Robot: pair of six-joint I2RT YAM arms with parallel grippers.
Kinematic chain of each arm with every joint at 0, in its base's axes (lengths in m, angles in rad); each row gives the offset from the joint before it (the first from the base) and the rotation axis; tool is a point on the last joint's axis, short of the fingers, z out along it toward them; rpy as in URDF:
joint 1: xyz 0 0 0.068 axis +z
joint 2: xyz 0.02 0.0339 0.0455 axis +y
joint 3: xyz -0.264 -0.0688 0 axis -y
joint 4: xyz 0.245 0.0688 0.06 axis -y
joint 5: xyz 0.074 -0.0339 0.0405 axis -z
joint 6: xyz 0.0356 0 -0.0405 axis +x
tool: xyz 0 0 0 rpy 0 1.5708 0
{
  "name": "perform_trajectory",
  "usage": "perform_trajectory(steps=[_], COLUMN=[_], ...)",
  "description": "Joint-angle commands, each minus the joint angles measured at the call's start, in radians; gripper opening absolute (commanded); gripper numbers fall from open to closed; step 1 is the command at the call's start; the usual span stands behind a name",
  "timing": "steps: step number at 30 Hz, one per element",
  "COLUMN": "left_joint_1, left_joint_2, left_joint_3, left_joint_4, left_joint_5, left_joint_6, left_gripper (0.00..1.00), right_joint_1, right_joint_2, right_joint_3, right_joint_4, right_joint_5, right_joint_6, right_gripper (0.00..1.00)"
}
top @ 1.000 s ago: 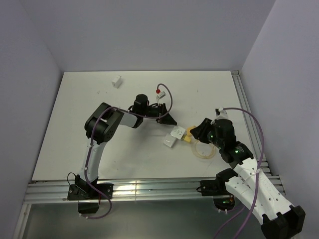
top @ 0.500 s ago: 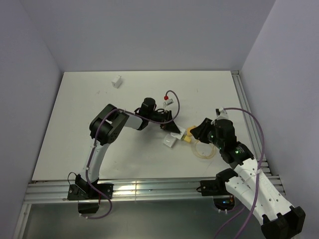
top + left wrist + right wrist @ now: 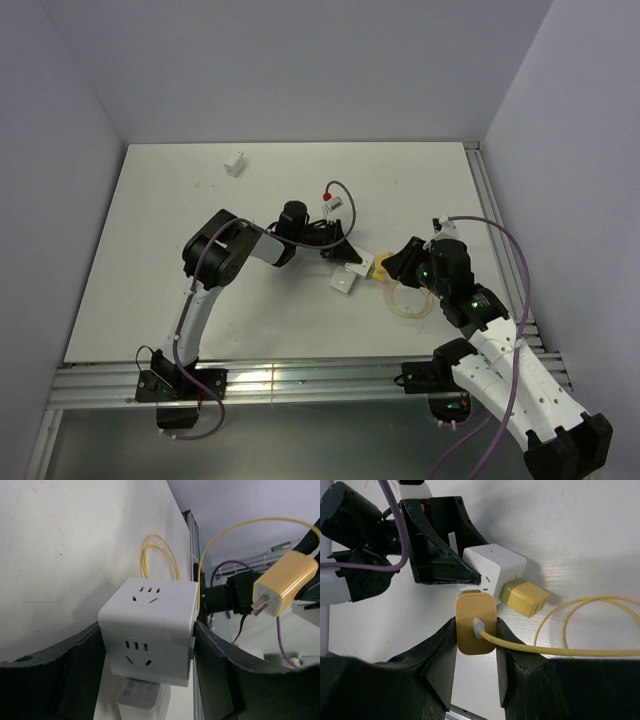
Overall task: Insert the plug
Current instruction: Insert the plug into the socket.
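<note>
A white socket cube (image 3: pixel 352 266) sits mid-table. My left gripper (image 3: pixel 338 254) is shut on it; in the left wrist view the cube (image 3: pixel 150 622) fills the gap between both black fingers (image 3: pixel 220 670). My right gripper (image 3: pixel 390 268) is shut on a yellow plug (image 3: pixel 476 622), held just off the cube (image 3: pixel 495 566), prongs toward it. The plug also shows in the left wrist view (image 3: pixel 284 582), to the cube's right with its prongs bare. A second yellow adapter (image 3: pixel 524 597) sits against the cube's side. A white labelled block (image 3: pixel 140 695) lies beside the cube.
The plug's yellow cable (image 3: pixel 408 303) loops on the table beside my right gripper. A small white block (image 3: pixel 235 163) stands at the back left. A metal rail (image 3: pixel 495 225) runs along the table's right edge, and another (image 3: pixel 300 380) along the front.
My left gripper has lowered a little to the socket cube and closed around it. The cube shifted slightly. The right arm and plug have not moved.
</note>
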Motion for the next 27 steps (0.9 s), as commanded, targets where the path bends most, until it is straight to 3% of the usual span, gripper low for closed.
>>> perform_trajectory(steps=[1, 4, 6, 14, 22, 27], left_joint_1=[0.002, -0.01, -0.023, -0.118, -0.152, -0.158], left_joint_2=[0.016, 0.028, 0.039, 0.089, 0.12, 0.146], left_joint_3=[-0.015, -0.037, -0.044, 0.037, 0.097, 0.117], left_joint_4=[0.22, 0.296, 0.342, 0.325, 0.239, 0.215], left_joint_5=[-0.108, -0.251, -0.317, -0.526, -0.603, -0.614], left_joint_6=[-0.162, -0.254, -0.321, -0.337, -0.296, -0.277], left_gripper=[0.32, 0.15, 0.09, 0.19, 0.37, 0.41], right_joint_1=[0.006, 0.006, 0.006, 0.006, 0.003, -0.005], right_joint_2=[0.01, 0.036, 0.056, 0.053, 0.176, 0.211], right_joint_3=[0.004, 0.01, 0.028, 0.083, 0.11, 0.136], right_joint_4=[0.051, 0.032, 0.012, -0.067, -0.016, 0.016], right_joint_5=[0.036, 0.091, 0.16, 0.329, 0.389, 0.403], right_joint_6=[-0.011, 0.0, 0.014, 0.04, 0.022, -0.009], right_gripper=[0.0, 0.0, 0.0, 0.0, 0.0, 0.0])
